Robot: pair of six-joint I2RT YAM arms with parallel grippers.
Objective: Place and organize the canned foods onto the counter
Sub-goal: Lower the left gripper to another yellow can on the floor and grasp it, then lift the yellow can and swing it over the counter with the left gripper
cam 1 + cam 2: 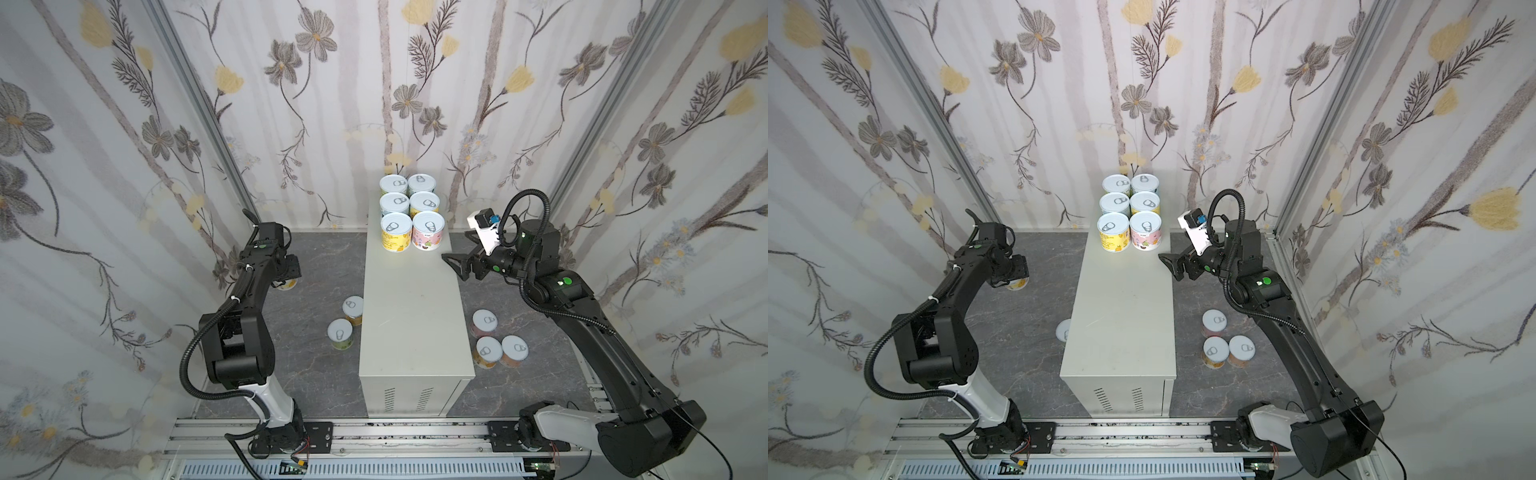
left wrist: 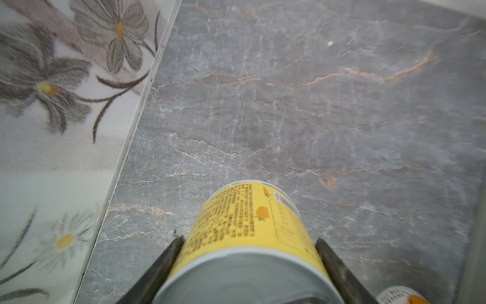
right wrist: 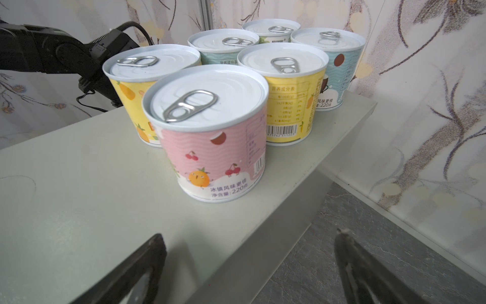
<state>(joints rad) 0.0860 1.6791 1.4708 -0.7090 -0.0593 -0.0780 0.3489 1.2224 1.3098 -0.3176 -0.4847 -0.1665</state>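
The worktop (image 1: 411, 316) holds six cans (image 1: 424, 203), blocked at its far end. The left tool (image 2: 249, 239) is closed on a yellow can (image 2: 228, 210) clear of the floor (image 2: 315, 105); the right tool (image 3: 249, 234) hangs wide, empty. A pick seems in hand: next, lift it beside the block.

Floral, perhaps fabric walls (image 1: 332, 83); marbled floor (image 1: 324, 266)

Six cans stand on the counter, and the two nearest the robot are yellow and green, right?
Not quite: the nearest two are the yellow can and the pink can, not green, as the right wrist view shows. Six do stand on the counter.
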